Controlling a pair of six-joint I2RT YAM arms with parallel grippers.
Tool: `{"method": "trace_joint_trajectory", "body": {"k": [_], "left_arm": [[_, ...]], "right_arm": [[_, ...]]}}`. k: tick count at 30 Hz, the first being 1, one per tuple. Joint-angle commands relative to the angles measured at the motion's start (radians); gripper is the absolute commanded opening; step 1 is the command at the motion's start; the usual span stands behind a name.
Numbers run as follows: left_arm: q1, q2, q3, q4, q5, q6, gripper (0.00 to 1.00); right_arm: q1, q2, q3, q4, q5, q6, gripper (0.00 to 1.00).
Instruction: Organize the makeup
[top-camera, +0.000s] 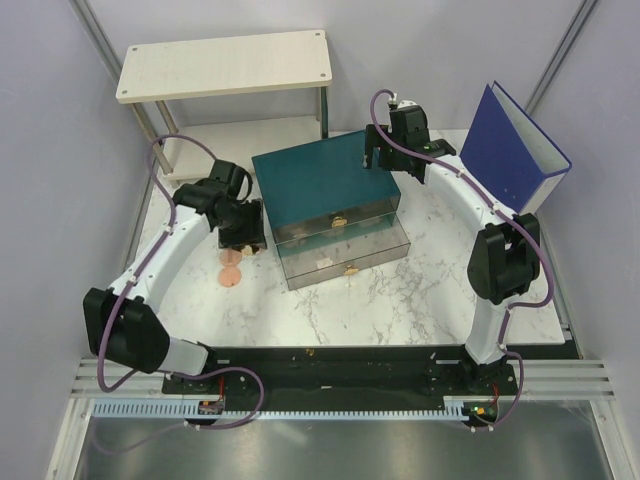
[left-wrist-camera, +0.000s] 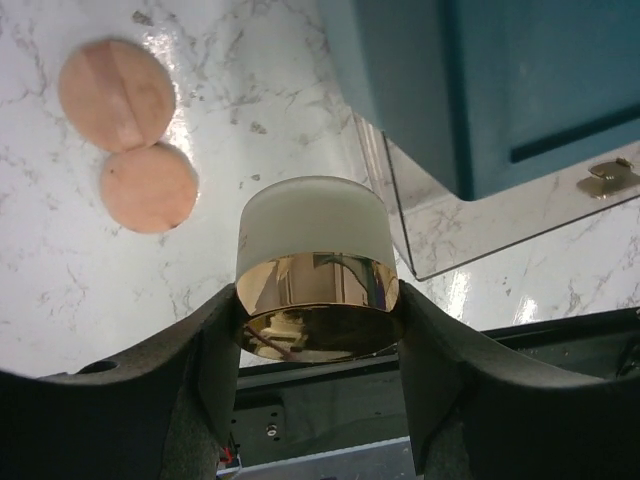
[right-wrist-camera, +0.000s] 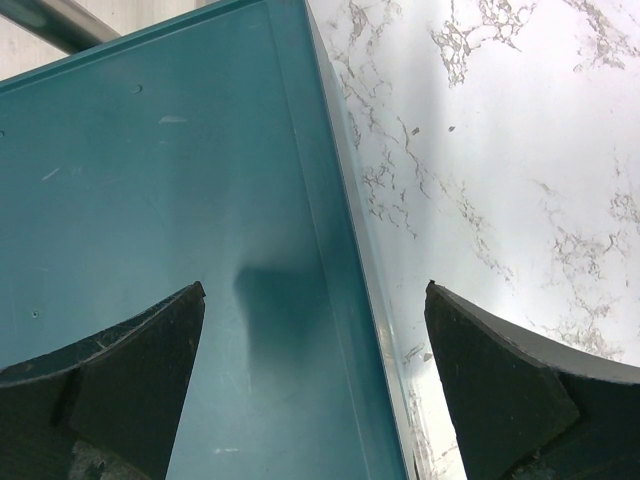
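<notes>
Left wrist view: left gripper (left-wrist-camera: 318, 300) clamped on the gold-banded pot (left-wrist-camera: 312, 225). Ahead-left on open table (left-wrist-camera: 270, 90) lie one peach disc (left-wrist-camera: 116, 95) and a second disc (left-wrist-camera: 148, 187), touching; drawer box (left-wrist-camera: 520, 90) edge near ahead-right. Right gripper (right-wrist-camera: 315, 290) fingers apart, straddling the box's top edge.

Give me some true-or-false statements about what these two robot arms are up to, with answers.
1. The left gripper is shut on a gold-banded jar. True.
2. The two peach discs lie inside a drawer. False: they lie on the marble table.
3. The right gripper holds something. False: it is open and empty, above the teal box.
4. A clear drawer of the box stands pulled out. True.
5. The blue binder lies flat. False: it stands upright.
</notes>
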Motion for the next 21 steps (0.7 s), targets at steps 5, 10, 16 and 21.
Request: {"method": "trace_joint_trajectory", "body": {"k": [5, 10, 16, 21], "left_arm": [[-0.143, 0.074, 0.051, 0.13, 0.094, 0.088, 0.02], [-0.178, 0.109, 0.069, 0.158, 0.084, 0.097, 0.02], [-0.203, 0.151, 0.06, 0.201, 0.085, 0.114, 0.02], [-0.232, 0.22, 0.064, 0.213, 0.111, 0.135, 0.06]], "right_arm": [[-0.003, -0.047, -0.009, 0.029, 0.001, 0.001, 0.98], [-0.006, -0.054, -0.016, 0.029, 0.001, -0.001, 0.98], [-0.006, -0.071, -0.038, 0.029, -0.002, 0.004, 0.98], [-0.006, -0.079, -0.052, 0.029, 0.001, 0.002, 0.98]]}}
